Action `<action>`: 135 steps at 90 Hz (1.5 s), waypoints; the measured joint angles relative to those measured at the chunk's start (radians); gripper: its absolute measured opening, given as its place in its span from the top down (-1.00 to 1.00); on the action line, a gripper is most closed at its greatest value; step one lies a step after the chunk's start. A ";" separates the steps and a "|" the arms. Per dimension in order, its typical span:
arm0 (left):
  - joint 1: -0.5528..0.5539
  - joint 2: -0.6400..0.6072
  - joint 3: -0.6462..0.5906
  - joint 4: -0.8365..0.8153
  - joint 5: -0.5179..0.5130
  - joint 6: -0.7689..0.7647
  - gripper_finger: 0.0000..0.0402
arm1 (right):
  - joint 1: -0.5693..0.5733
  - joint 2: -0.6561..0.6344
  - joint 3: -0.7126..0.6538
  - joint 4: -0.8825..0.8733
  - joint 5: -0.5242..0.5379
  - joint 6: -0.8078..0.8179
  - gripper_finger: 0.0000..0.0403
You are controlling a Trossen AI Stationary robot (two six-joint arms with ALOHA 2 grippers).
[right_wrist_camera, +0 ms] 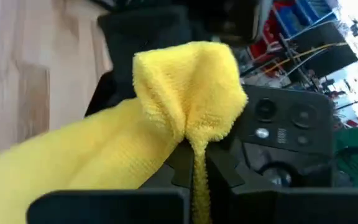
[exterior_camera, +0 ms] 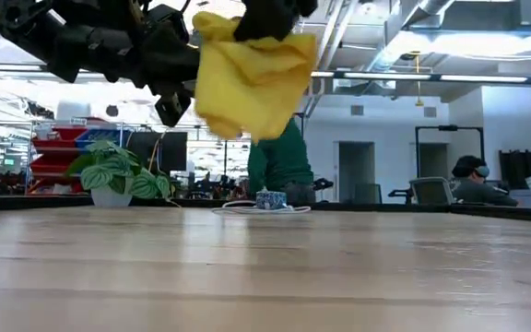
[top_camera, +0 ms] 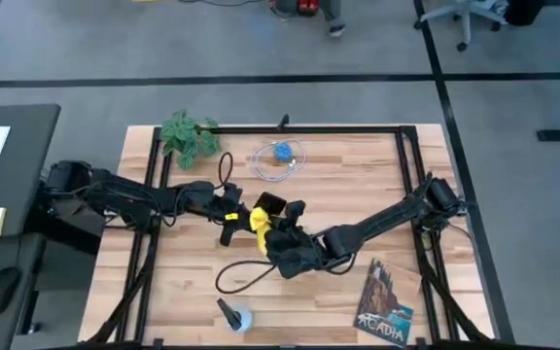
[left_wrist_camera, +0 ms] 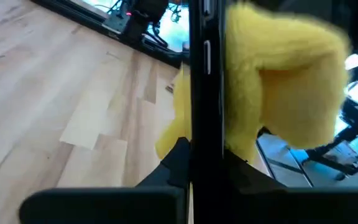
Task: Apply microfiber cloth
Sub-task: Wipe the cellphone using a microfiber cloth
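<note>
Near the middle of the high view, the two grippers meet above the table [top_camera: 358,194], and their dark bodies hide most of what they carry. The right gripper [right_wrist_camera: 194,163] is pinched shut on the microfiber cloth [right_wrist_camera: 185,93], which bunches above its fingers and hangs well clear of the wood at the top of the low view. The left gripper [left_wrist_camera: 201,163] is clamped on the edge of a black smartphone [left_wrist_camera: 205,81], seen edge-on, with the cloth pressed against it. At lower right of the high view, a booklet [top_camera: 385,303] reads "ACADIA". The plant [top_camera: 189,134] sits at upper left.
</note>
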 joint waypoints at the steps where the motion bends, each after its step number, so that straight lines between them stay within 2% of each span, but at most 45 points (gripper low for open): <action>1: 0.000 0.000 0.000 0.002 -0.002 0.000 0.95 | 0.000 0.000 0.000 0.001 0.008 0.002 1.00; 10: 0.000 -0.002 0.003 0.014 -0.014 0.000 0.95 | 0.009 -0.012 -0.001 -0.002 0.138 -0.018 1.00; 21: 0.000 -0.003 0.002 0.016 -0.007 -0.002 0.95 | 0.018 -0.031 -0.001 0.006 0.364 -0.080 1.00; 26: 0.000 -0.003 0.002 0.015 -0.004 -0.004 0.95 | 0.019 -0.034 -0.001 0.014 0.397 -0.072 1.00; 36: -0.001 -0.003 0.001 0.005 0.012 -0.001 0.95 | 0.027 -0.034 -0.001 0.015 0.349 -0.045 1.00; 52: -0.002 -0.002 0.000 0.011 0.012 0.006 0.95 | 0.030 -0.016 0.000 0.005 0.096 -0.005 1.00; 56: -0.002 -0.002 0.000 0.012 0.013 0.010 0.95 | 0.030 -0.016 0.000 -0.006 0.062 0.004 1.00; 61: -0.002 -0.002 0.000 0.020 0.010 0.010 0.95 | 0.029 -0.016 0.000 -0.012 0.084 0.008 1.00; 69: 0.000 -0.002 0.002 0.038 -0.015 0.007 0.95 | 0.037 -0.017 -0.002 -0.014 0.267 0.009 1.00; 74: -0.001 -0.003 0.002 0.053 -0.019 0.001 0.95 | 0.039 -0.023 -0.003 0.006 0.306 0.009 1.00; 81: -0.001 -0.003 0.001 0.090 -0.017 -0.012 0.95 | 0.039 -0.029 -0.001 0.037 0.276 0.020 1.00; 93: -0.002 -0.001 -0.001 0.160 -0.049 -0.029 0.95 | 0.035 -0.001 0.002 0.059 0.146 0.083 1.00; 121: -0.001 0.000 -0.003 0.201 -0.125 -0.043 0.95 | 0.038 0.065 0.000 0.071 0.116 0.114 1.00; 135: -0.002 -0.004 0.005 0.287 -0.140 -0.053 0.95 | 0.039 0.068 -0.002 0.064 0.080 0.114 1.00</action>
